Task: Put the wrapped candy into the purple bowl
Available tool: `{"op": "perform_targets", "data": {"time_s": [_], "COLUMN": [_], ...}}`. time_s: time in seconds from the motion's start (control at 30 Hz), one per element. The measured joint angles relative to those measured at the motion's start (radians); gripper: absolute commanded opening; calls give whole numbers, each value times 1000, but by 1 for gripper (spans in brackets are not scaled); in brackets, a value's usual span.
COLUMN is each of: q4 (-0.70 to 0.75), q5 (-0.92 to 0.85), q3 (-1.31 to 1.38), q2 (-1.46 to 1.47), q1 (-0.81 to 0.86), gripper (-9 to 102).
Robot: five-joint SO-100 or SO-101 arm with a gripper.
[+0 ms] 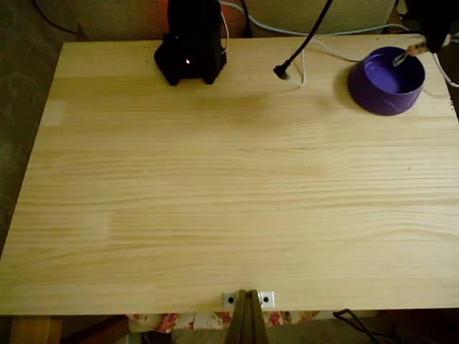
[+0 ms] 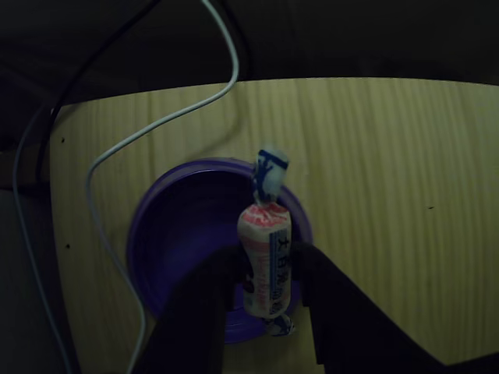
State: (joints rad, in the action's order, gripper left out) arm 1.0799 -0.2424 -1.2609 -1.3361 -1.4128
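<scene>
The purple bowl (image 1: 387,81) stands at the table's far right in the fixed view, and its dark inside (image 2: 187,234) lies under the fingers in the other view. My gripper (image 1: 423,44) hangs over the bowl's right rim, shut on the wrapped candy (image 1: 409,54). Seen from the other view, the candy (image 2: 267,261) is whitish-pink with a twisted blue-white end pointing away, pinched between the two dark fingers (image 2: 210,296) of the gripper (image 2: 269,269), above the bowl's opening.
A black device (image 1: 190,43) sits at the back left of the wooden table (image 1: 215,186). A black cable (image 1: 301,46) and a white cable (image 1: 315,46) trail across the back edge beside the bowl. A small bracket (image 1: 247,298) marks the front edge.
</scene>
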Motion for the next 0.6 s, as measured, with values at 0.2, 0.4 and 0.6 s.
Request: {"op": "perform_targets", "data": {"time_s": [0.2, 0.4, 0.6], "q4": [0, 12, 12], "q5": [23, 38, 51], "q3": [0, 0, 0], "q2": [11, 11, 11], "q1": [-26, -29, -29], "gripper": [3, 9, 11]}}
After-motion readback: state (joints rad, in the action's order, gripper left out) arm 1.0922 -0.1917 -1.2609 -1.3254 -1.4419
